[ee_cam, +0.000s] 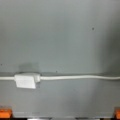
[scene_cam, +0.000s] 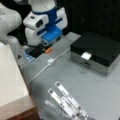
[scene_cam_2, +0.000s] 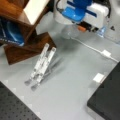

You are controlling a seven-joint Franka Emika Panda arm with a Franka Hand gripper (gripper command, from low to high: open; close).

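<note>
Cable (ee_cam: 75, 77) with a white connector block (ee_cam: 25, 81) is laid flat across the grey worktop (ee_cam: 60, 32), directly beneath the end effector (ee_cam: 60, 115). Orange fingertips (ee_cam: 5, 113) are spread wide apart, nothing gripped. A black box (scene_cam: 96, 51) is seen nearby.

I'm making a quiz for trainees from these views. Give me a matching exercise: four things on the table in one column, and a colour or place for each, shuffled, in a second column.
Things:
1. cable
2. box
3. folding stand
4. gripper

Descriptions:
A. black top, with a small white tag on it
B. white bars, lying near the wooden block
C. white, running across the grey table with a small white adapter on it
D. orange fingertips, just above the table's far edge

Pairs: 1-C, 2-A, 3-B, 4-D
</note>
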